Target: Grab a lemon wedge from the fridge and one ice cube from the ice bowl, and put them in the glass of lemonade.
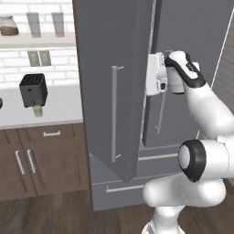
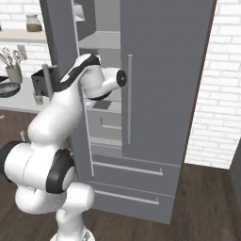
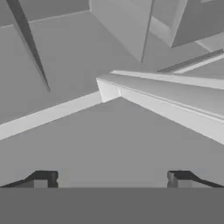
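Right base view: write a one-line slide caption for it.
Franka arm reaches into the grey fridge past its open left door, toward the shelves inside.

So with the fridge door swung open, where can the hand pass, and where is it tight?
The gap between the fridge's open left door and its shut right door is free. The open gripper faces bare grey shelf surface there. The shelf edge above crowds it, and so does the counter corner by the black toaster.

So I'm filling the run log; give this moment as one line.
tall grey double-door fridge: left door open | gripper: open, empty, reaching inside | lemon wedge: not yet grabbed
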